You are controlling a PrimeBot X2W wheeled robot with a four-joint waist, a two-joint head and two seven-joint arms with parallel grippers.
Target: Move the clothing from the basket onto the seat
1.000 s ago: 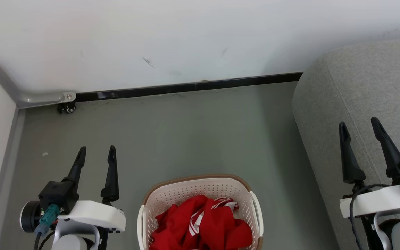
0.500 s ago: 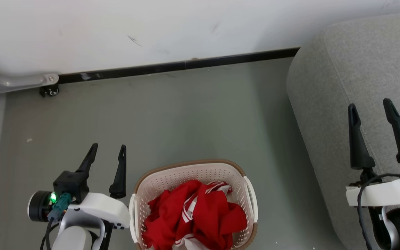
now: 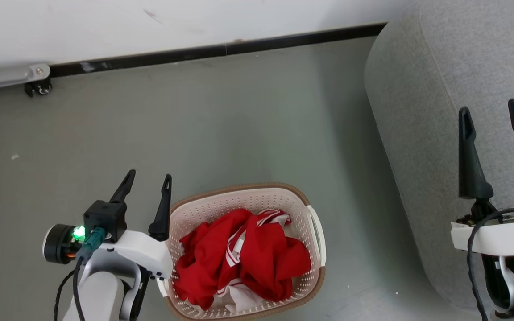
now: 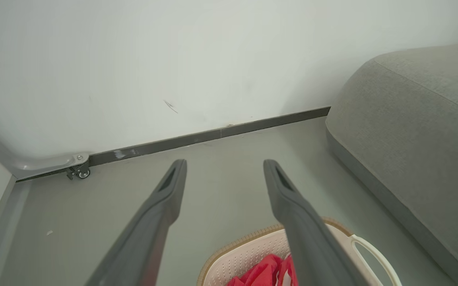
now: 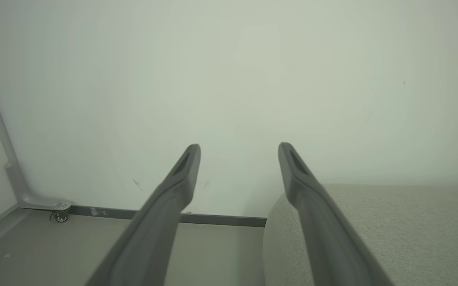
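Note:
Crumpled red clothing with white stripes fills the cream basket, which stands on the grey floor at the lower middle of the head view. My left gripper is open just left of the basket, its right finger over the brown rim. In the left wrist view the basket and a bit of red clothing show low between my left gripper's spread fingers. The big grey seat lies to the right. My right gripper hangs open above it, holding nothing. The right wrist view has the seat below my right gripper.
A white wall with a dark skirting strip runs along the back. A grey metal frame foot with a small castor sits in the far left corner. Bare grey floor stretches between the basket, the wall and the seat.
The head camera has tilted down, so the whole scene slid up the picture and more of the basket shows. My left gripper has shifted right, closer to the basket's rim.

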